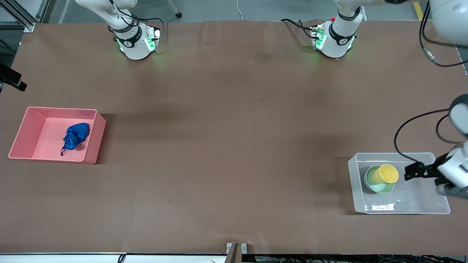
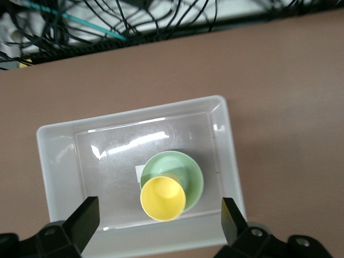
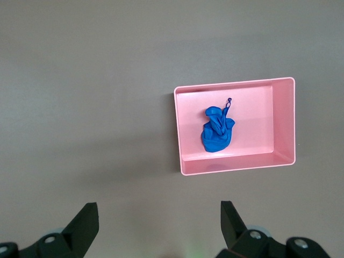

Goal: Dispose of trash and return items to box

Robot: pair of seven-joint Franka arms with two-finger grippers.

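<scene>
The yellow cup (image 1: 385, 174) sat in the green bowl (image 1: 378, 182) inside the clear box (image 1: 398, 209); the blue wad (image 1: 75, 137) lay in the pink bin (image 1: 31, 129). The left hand (image 1: 412, 171) hung beside the cup over the box, fingers wide, empty. The right hand (image 3: 159, 226), high over bare surface (image 3: 97, 107), was likewise spread and empty.

Two white, rounded arm bases are seen, each ringed by a black band with a small white round mark and lit green near the foot. Black cables are looped along the white links beside the left gripper (image 1: 413, 171), whose fingers are black and wedge-shaped on a white wrist body with a grey part beneath. The right gripper (image 3: 159, 220) is fitted with matching black fingers with round fasteners at their bases.
</scene>
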